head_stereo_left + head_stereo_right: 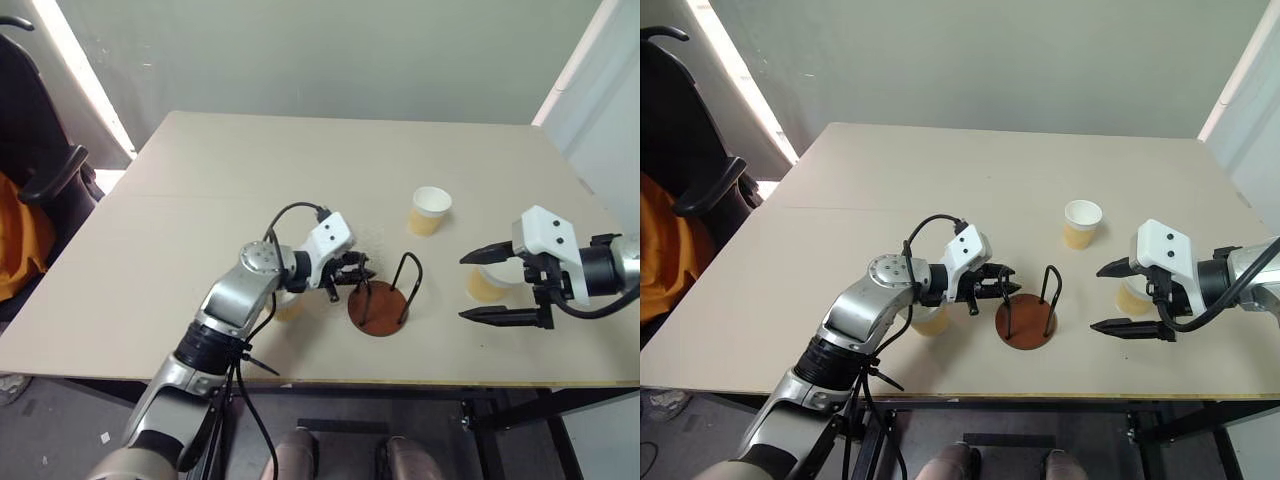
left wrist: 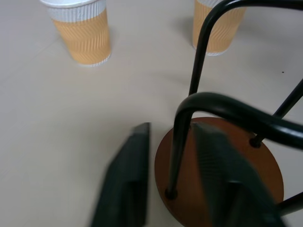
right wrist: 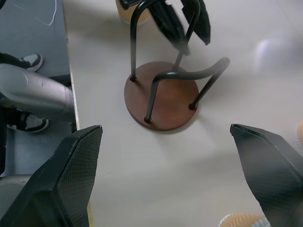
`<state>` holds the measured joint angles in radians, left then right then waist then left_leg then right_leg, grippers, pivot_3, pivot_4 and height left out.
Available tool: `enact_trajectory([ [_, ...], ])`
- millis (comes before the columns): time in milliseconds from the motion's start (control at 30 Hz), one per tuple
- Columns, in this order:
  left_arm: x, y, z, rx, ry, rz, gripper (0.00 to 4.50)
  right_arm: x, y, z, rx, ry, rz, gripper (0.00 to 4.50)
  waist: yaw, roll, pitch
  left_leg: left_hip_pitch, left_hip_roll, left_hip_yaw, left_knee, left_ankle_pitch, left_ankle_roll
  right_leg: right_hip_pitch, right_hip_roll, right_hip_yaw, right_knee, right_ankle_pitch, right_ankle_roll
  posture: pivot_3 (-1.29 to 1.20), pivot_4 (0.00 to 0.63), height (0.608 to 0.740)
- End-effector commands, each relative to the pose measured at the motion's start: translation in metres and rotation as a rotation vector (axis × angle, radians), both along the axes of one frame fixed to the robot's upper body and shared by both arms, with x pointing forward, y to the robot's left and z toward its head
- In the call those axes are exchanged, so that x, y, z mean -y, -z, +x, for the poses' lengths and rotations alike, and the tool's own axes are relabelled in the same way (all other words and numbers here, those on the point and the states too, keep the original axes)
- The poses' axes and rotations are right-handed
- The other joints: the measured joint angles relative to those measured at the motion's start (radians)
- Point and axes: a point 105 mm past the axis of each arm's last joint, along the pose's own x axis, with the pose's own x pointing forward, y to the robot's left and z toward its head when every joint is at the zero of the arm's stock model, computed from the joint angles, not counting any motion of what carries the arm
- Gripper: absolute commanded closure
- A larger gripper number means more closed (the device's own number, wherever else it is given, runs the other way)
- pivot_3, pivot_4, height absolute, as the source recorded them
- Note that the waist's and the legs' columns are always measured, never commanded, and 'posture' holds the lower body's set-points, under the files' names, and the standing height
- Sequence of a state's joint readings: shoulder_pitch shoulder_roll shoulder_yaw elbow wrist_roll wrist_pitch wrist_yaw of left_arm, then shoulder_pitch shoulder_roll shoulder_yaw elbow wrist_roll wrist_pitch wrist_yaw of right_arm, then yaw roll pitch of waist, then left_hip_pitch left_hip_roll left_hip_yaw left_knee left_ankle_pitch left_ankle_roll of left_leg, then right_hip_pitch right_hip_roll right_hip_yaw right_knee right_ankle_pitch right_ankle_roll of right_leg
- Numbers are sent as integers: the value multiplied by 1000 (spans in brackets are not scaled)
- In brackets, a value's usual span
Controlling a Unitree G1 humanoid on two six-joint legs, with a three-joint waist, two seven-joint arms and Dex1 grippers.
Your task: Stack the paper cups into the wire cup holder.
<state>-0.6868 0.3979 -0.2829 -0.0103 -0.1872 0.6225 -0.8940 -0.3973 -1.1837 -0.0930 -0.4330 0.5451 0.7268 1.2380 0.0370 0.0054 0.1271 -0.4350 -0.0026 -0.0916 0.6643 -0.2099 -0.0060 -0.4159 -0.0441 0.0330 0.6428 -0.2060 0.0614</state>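
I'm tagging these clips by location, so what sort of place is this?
Probably an indoor lab or office room set up for robot trials: a plain beige table on a black metal frame, bare pale walls, and a black office chair with something orange on it at one side.

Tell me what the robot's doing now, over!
Left gripper open around a holder loop. Right gripper wide open, empty. Wire cup holder empty; three paper cups on the table. Nothing blocking.

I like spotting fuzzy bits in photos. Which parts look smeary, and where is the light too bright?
In the left wrist view the two black fingers look smeared, while the black wire cup holder on its reddish-brown round base stays sharp. In the right wrist view the left gripper looks streaky. In the left eye view a white window strip glares.
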Motion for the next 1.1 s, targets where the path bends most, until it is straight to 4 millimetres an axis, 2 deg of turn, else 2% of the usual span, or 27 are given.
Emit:
enact_trajectory([
  [33,1,-8,-5,49,38,41,1485,5,-2,0,10,10,-33,0,0,0,0,0,0,0,0,0,0,0,0,0,0,0,0,0,150,740],
  [167,0,-16,-12,83,74,68,57,12,0,5,8,27,-59,0,0,0,0,0,0,0,0,0,0,0,0,0,0,0,0,0,150,740],
  [300,-13,-25,-28,116,161,136,19,24,-1,13,23,61,-104,0,-1,0,0,0,0,0,0,-1,-1,0,0,0,-1,0,0,0,150,740],
  [367,-17,-30,-27,139,158,152,19,30,0,17,28,74,-124,0,-1,0,0,0,0,0,-1,-1,-1,-1,0,0,-1,0,0,0,150,740],
  [467,-32,-48,-23,200,134,171,19,43,1,25,35,114,-174,0,0,0,0,0,0,-2,-1,-2,0,-1,0,0,0,-1,-2,0,150,740],
  [567,-57,-59,-21,247,120,235,19,51,0,33,55,141,-202,0,-2,0,0,0,0,-2,-1,-3,1,-1,0,0,0,-1,-3,0,150,740],
  [633,-87,-70,-26,279,134,300,19,58,3,39,64,157,-236,0,-8,0,0,0,1,-2,-2,-4,1,-2,0,0,0,-1,-3,0,150,740],
  [700,-102,-86,-28,283,118,279,19,60,6,40,58,157,-249,0,-11,0,0,0,2,-3,-3,-5,0,-3,1,-1,0,0,-5,0,150,740],
  [800,-102,-107,-44,275,174,181,19,63,12,43,45,157,-264,0,-10,1,0,0,2,-3,-4,-6,0,-4,0,-1,0,-1,-6,0,150,740],
  [867,-95,-115,-60,280,253,141,19,63,18,46,37,154,-272,0,-7,1,0,-1,2,-3,-4,-6,1,-4,0,-2,0,-3,-10,0,150,740],
  [1000,-83,-127,-73,284,309,64,19,59,29,51,22,144,-272,0,-7,1,0,-1,2,-3,-2,-9,1,-3,-1,-2,0,-3,-10,0,150,740],
  [1100,-78,-129,-76,283,315,61,0,61,43,57,14,153,-309,635,-10,1,0,-1,3,-3,-2,-10,1,-3,-1,-3,1,-3,-9,0,150,740],
])
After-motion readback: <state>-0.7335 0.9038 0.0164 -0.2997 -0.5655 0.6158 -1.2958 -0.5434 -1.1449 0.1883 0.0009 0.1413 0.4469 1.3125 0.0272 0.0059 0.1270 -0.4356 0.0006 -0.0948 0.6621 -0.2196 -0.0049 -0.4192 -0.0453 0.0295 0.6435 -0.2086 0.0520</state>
